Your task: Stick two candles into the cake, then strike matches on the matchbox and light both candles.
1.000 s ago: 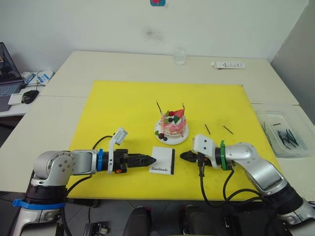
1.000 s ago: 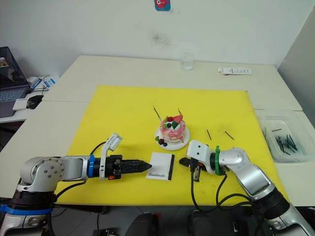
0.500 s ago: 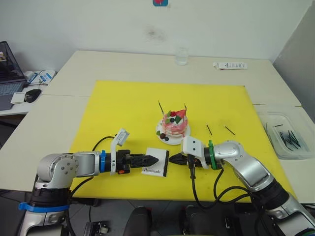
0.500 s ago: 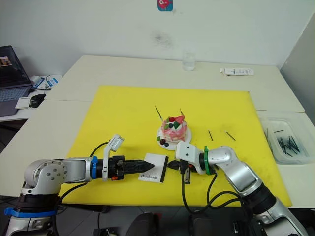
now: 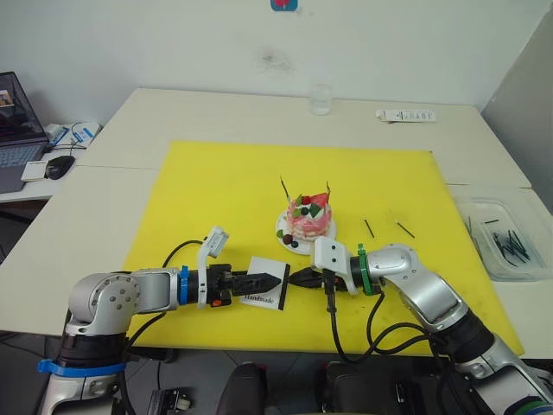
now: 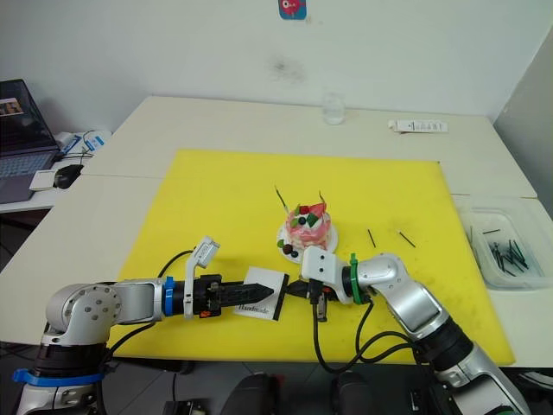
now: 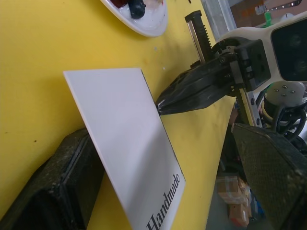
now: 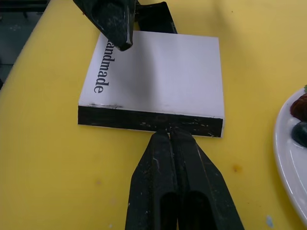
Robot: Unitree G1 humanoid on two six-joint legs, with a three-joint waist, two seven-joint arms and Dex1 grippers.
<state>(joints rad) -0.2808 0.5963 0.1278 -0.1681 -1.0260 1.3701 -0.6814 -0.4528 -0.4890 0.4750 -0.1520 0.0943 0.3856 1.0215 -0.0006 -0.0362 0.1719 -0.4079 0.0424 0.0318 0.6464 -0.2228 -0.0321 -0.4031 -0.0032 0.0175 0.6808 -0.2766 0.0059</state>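
The pink cake (image 5: pixel 305 224) sits on its small white plate (image 5: pixel 284 239) on the yellow mat. Two thin candles (image 5: pixel 282 187) (image 5: pixel 328 189) stand upright in it. The white matchbox (image 8: pixel 158 72), printed "Handmade", lies tilted in front of the cake. My left gripper (image 5: pixel 270 282) is open, with the box between its fingers (image 7: pixel 62 187). My right gripper (image 8: pixel 168 132) is shut, and its tip touches the black strip on the matchbox edge. That gripper holds nothing. Two dark matches (image 5: pixel 367 228) (image 5: pixel 401 229) lie on the mat to the right of the cake.
A clear tray (image 5: pixel 478 207) with several dark sticks stands at the right table edge. At the back are a glass (image 5: pixel 320 99) and a white remote (image 5: pixel 406 115). A laptop (image 5: pixel 13 130) and a mouse (image 5: pixel 57 166) sit at the far left.
My right gripper has moved left up to the matchbox's black strip. The box has slid left and tilted. It now sits between my left gripper's fingers, which were already open.
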